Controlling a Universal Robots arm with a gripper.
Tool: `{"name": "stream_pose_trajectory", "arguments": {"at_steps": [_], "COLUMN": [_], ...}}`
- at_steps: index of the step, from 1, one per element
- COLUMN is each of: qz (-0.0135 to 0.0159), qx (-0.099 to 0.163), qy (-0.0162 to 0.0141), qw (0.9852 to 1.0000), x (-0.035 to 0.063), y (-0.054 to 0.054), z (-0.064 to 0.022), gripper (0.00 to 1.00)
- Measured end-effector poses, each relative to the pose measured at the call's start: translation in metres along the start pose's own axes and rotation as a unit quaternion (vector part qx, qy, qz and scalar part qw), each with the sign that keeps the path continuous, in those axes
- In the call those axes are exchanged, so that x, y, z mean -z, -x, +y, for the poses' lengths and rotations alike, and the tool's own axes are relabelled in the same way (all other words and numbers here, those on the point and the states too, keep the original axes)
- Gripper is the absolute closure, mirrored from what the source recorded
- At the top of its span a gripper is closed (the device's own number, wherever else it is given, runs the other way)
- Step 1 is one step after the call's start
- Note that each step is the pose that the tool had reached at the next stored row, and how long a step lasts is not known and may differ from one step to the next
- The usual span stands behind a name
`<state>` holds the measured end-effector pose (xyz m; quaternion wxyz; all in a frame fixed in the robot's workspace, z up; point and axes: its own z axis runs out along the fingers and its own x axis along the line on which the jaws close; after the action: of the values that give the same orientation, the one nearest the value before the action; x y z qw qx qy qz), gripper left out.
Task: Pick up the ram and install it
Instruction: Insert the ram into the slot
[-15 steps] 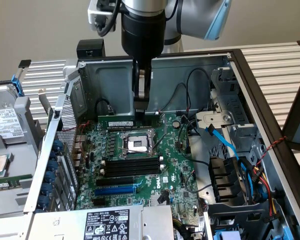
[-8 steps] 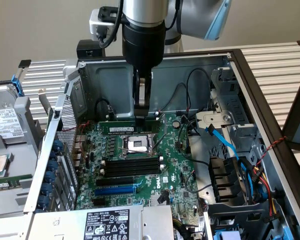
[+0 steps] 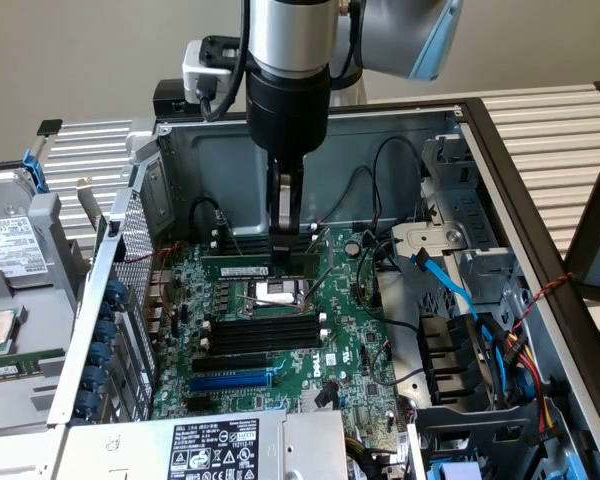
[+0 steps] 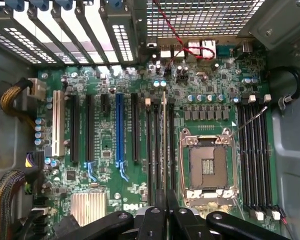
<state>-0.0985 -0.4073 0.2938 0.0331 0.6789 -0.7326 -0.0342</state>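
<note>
The gripper (image 3: 285,248), closed almost fully, pinches the ram (image 3: 235,270) by its upper edge directly beneath it, the stick's long axis running parallel to the black slots (image 4: 151,150) beside the CPU socket (image 4: 207,167).

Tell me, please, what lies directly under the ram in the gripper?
Long black slots on the motherboard run beneath the ram, beside the CPU socket. The stick's own edge covers the slot right under it, so seating cannot be judged.
</note>
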Motion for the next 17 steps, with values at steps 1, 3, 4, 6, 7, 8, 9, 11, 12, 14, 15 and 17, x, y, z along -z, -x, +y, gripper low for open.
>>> {"name": "stream_pose_trajectory", "arguments": {"at_steps": [1, 3, 4, 6, 7, 8, 9, 11, 12, 14, 15, 17], "qz": [0.0, 0.0, 0.0001, 0.0001, 0.0002, 0.0004, 0.0005, 0.0009, 0.001, 0.0009, 0.0009, 0.001], "qx": [0.0, 0.0, 0.0, 0.0, 0.0, 0.0, 0.0, 0.0, 0.0, 0.0, 0.0, 0.0], "qy": [-0.0001, -0.0003, -0.0004, -0.0005, -0.0006, -0.0006, -0.0006, -0.0006, -0.0006, -0.0007, -0.0007, -0.0007], "qw": [1.0, 1.0, 1.0, 1.0, 1.0, 1.0, 1.0, 1.0, 1.0, 1.0, 1.0, 1.0], "x": [-0.0018, -0.0054, -0.0073, -0.0109, -0.0127, -0.0145, -0.0163, -0.0199, -0.0218, -0.0254, -0.0273, -0.0309], "y": [0.0, 0.0, 0.0, 0.0, 0.0, 0.0, 0.0, 0.0, 0.0, -0.001, -0.002, -0.003], "z": [-0.0002, -0.0005, -0.0007, -0.0011, -0.0012, -0.0014, -0.0016, -0.0019, -0.002, -0.0022, -0.0022, -0.0023], "gripper": [0.87, 0.87, 0.87, 0.87, 0.87, 0.87, 0.87, 0.87, 0.87, 0.87, 0.87, 0.87]}}
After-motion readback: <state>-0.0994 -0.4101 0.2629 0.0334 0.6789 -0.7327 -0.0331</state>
